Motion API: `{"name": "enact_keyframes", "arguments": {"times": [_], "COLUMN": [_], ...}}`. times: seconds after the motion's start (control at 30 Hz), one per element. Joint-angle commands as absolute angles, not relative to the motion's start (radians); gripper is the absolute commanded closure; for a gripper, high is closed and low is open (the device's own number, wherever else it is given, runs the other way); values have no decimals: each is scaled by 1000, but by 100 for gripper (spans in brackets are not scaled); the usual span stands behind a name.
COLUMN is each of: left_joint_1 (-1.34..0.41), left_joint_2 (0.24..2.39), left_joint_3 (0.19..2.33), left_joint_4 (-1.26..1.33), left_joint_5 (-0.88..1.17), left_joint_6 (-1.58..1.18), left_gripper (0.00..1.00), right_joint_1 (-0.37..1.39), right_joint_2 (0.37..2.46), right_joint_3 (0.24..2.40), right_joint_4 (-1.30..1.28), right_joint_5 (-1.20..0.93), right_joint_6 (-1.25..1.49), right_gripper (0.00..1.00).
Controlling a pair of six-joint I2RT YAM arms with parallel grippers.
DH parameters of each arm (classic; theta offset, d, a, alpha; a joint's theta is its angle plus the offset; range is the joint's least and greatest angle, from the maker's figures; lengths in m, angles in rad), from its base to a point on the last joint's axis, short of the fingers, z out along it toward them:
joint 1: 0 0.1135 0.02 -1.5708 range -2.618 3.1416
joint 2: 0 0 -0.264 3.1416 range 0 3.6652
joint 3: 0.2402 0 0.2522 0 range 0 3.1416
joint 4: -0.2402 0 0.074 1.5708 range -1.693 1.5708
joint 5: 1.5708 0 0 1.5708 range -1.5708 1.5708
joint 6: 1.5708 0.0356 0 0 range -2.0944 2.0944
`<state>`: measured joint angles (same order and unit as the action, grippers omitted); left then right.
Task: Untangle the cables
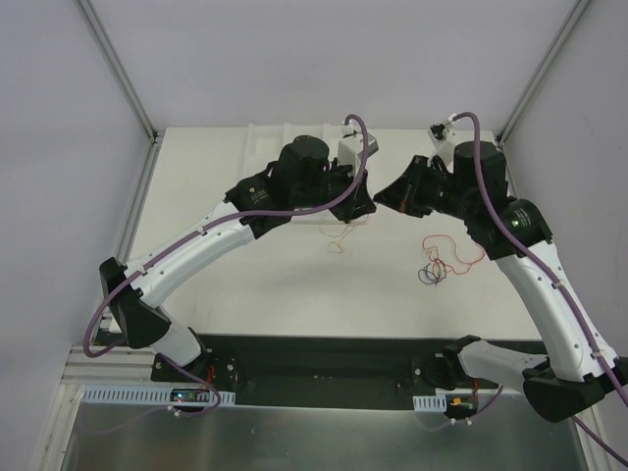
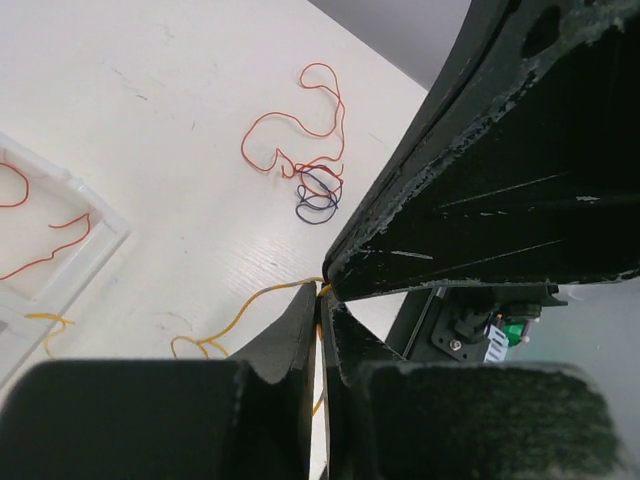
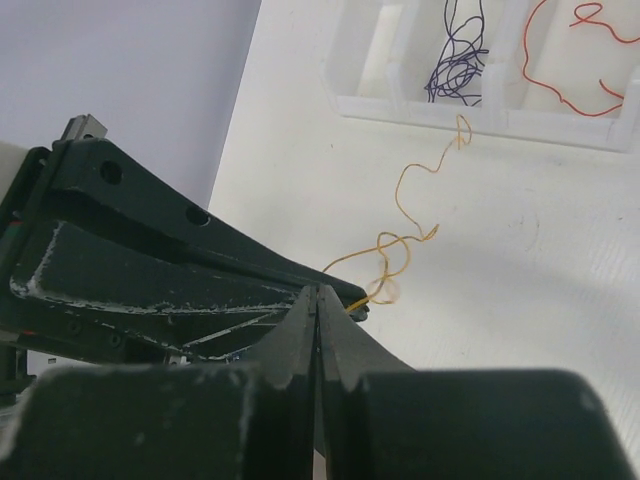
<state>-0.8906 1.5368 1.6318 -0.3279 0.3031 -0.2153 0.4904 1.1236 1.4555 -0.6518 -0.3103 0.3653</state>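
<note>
A tan-yellow cable [image 1: 339,241] hangs curled just below the two grippers. My left gripper [image 1: 367,204] is shut on it; in the left wrist view the cable [image 2: 240,315] runs into the closed fingertips [image 2: 305,310]. My right gripper [image 1: 385,196] is shut, its tips touching the left gripper's tip. In the right wrist view the cable [image 3: 400,245] comes out beside the closed right gripper [image 3: 318,292]; whether that gripper pinches it is hidden. A small red-orange and dark blue tangle [image 1: 435,265] lies on the table to the right and also shows in the left wrist view [image 2: 312,185].
A white compartment tray [image 3: 420,105] stands at the far side of the table, holding a dark blue wire [image 3: 455,70] and a red wire [image 3: 560,70]. Its corner [image 2: 95,225] shows in the left wrist view. Metal frame posts rise at the back corners.
</note>
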Motion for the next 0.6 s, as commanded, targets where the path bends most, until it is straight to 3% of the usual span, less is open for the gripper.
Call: {"name": "enact_keyframes", "arguments": {"times": [0.0, 0.1, 0.2, 0.33, 0.57], "left_joint_1": [-890, -885, -859, -787, -652], "left_joint_2": [1525, 1499, 1468, 1434, 1419], "left_joint_3": [1664, 1646, 1637, 1657, 1729], "left_joint_4": [-328, -328, -328, -328, -327], "left_joint_5": [232, 167, 123, 57, -99], "left_joint_6": [-178, -169, -163, -161, -161], "left_gripper": [100, 100, 100, 100, 100], "right_joint_1": [483, 422, 321, 223, 196], "right_joint_2": [1114, 1114, 1082, 1032, 971], "right_joint_3": [1552, 1601, 1579, 1536, 1487], "right_joint_4": [-707, -836, -883, -920, -971], "right_joint_5": [-250, -140, -121, -123, -113], "right_joint_6": [339, 298, 281, 230, 221], "right_gripper": [88, 50, 24, 21, 20]}}
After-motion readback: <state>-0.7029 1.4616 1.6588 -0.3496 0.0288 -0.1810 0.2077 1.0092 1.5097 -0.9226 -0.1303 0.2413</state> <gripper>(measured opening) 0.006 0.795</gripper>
